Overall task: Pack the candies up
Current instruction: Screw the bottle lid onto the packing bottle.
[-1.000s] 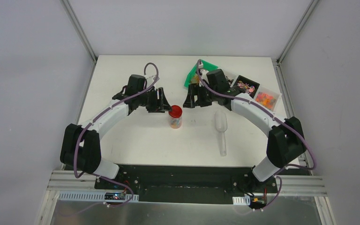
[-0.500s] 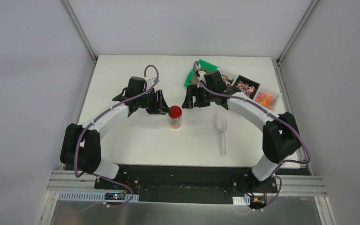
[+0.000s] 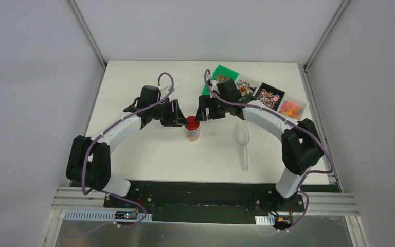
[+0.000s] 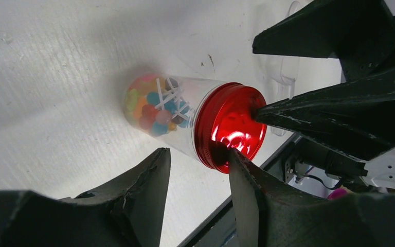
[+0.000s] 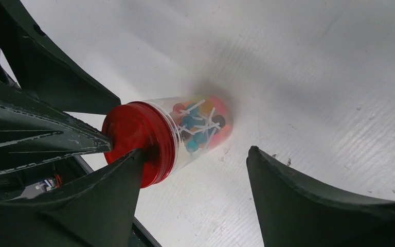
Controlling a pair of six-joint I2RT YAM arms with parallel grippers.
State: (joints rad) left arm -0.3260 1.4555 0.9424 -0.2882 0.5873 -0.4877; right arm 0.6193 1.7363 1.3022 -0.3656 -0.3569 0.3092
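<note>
A small clear jar (image 3: 193, 133) with a red lid (image 3: 192, 122) stands mid-table, holding multicoloured candies (image 4: 153, 107). My left gripper (image 3: 180, 118) is open just left of the lid; in the left wrist view its jaws (image 4: 199, 154) stand apart, one fingertip (image 4: 235, 157) against the lid's rim (image 4: 230, 126). My right gripper (image 3: 202, 114) is open close to the lid's right. In the right wrist view one fingertip (image 5: 133, 157) lies at the lid (image 5: 139, 140), and the gripper (image 5: 195, 150) holds nothing. More candies (image 3: 269, 95) lie in trays at the back right.
A clear plastic scoop (image 3: 243, 141) lies right of the jar. A green tray (image 3: 223, 73), a black tray (image 3: 261, 88) and a clear tub of orange sweets (image 3: 293, 108) line the back right. The two grippers' fingers nearly meet over the lid.
The right arm has moved a little left and closer to the jar, uncovering more of the green tray. The left gripper has edged against the lid, its jaws narrowing a little.
</note>
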